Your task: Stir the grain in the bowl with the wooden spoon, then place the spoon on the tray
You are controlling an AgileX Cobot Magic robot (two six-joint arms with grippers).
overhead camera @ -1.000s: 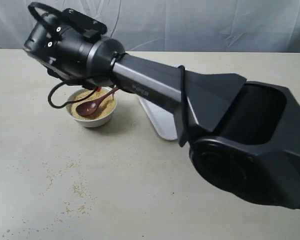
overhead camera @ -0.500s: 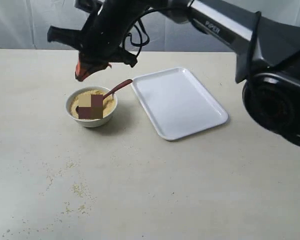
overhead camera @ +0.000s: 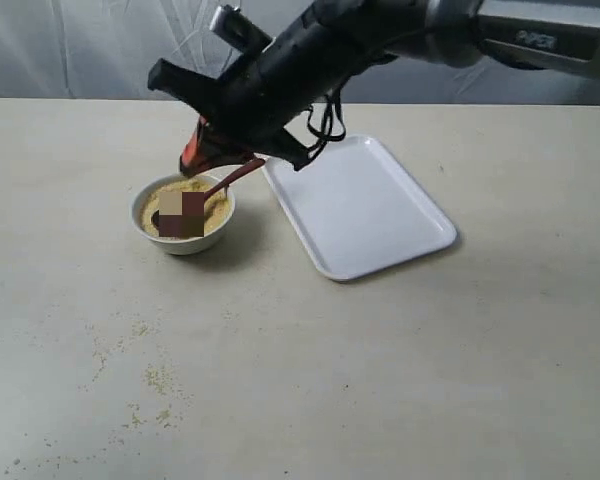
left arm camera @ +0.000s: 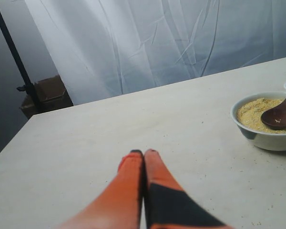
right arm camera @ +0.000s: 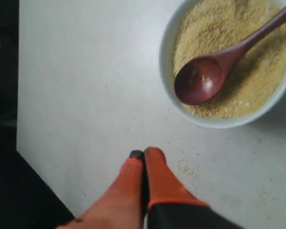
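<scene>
Exterior view, item list. Right gripper (overhead camera: 192, 158): orange fingers pressed together, nothing held between them; it is carried on a black arm reaching in across the tray (overhead camera: 380, 215) and is held high above the table, its tips outside the bowl (overhead camera: 185, 243). Bowl: small, white, round, set on the table (overhead camera: 330, 380) off to one side of the fingertips. Grain (overhead camera: 220, 207): a yellow-tan mound filling the bowl. Wooden spoon (overhead camera: 236, 177): dark reddish-brown, scoop laid on the grain, handle leaned out over the bowl rim on the tray side, clear of the gripper. Tray: white, rectangular, bare, set just beside the bowl and behind the fingertips, under the arm. Loose specks (overhead camera: 160, 380): scattered over the table well apart from the tool. Right wrist view, same tool: right gripper (right arm camera: 144, 154) is seen fully closed and empty, its tips over bare table just outside the bowl (right arm camera: 165, 52); the wooden spoon (right arm camera: 200, 81) is lying free on the grain (right arm camera: 205, 24), ahead of the tips and apart from them. Left wrist view: left gripper (left arm camera: 143, 152) is likewise closed tight with nothing in it, held over bare table; the bowl (left arm camera: 264, 140) with grain (left arm camera: 250, 112) and wooden spoon (left arm camera: 276, 117) is placed well ahead and off to one side, a white curtain (left arm camera: 157, 43) being hung beyond the table edge.
</scene>
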